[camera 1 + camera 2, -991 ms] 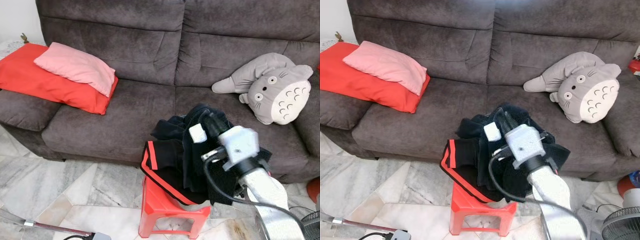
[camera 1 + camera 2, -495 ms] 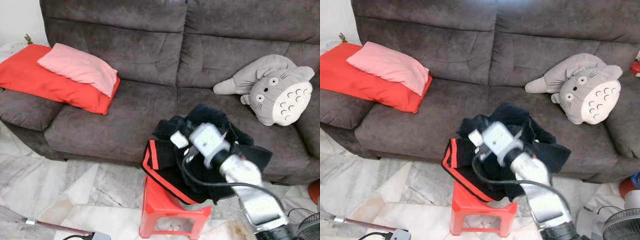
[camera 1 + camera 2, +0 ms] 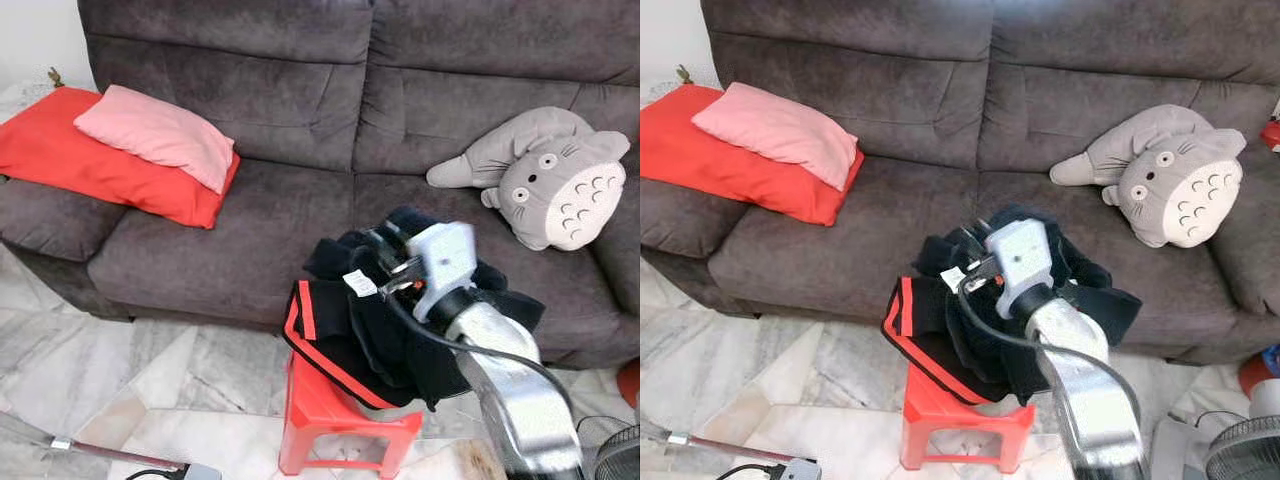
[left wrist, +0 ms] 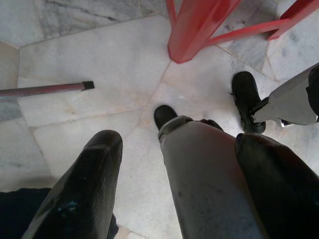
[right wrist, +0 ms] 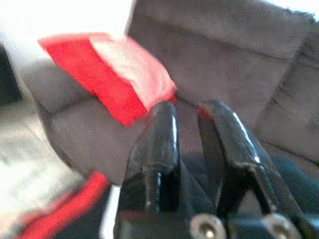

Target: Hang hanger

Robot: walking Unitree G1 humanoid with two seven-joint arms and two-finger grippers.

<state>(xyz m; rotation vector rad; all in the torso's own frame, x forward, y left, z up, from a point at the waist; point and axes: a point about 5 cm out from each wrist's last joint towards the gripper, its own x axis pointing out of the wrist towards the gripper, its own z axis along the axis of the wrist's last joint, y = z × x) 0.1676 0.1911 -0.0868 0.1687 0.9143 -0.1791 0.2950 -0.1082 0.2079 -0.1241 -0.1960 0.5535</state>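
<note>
A heap of black clothing (image 3: 400, 330) with a red stripe covers the red stool (image 3: 345, 425), a small white tag, unreadable, showing on top. No hanger is discernible. The right gripper (image 5: 192, 134), fingers slightly apart and empty, sits over the heap's far edge. The left gripper (image 4: 174, 164) hangs spread above the floor. Behind stands the sofa (image 3: 300, 130).

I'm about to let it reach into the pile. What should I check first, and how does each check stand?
1. Right tool is at the black clothes: ok.
2. Hanger can be made out in the pile: cannot tell.
3. Clothes sit on the red stool: ok.
4. Left tool is open, low over the floor: ok.
5. Right wrist view is sharp: not ok, blurred.
</note>
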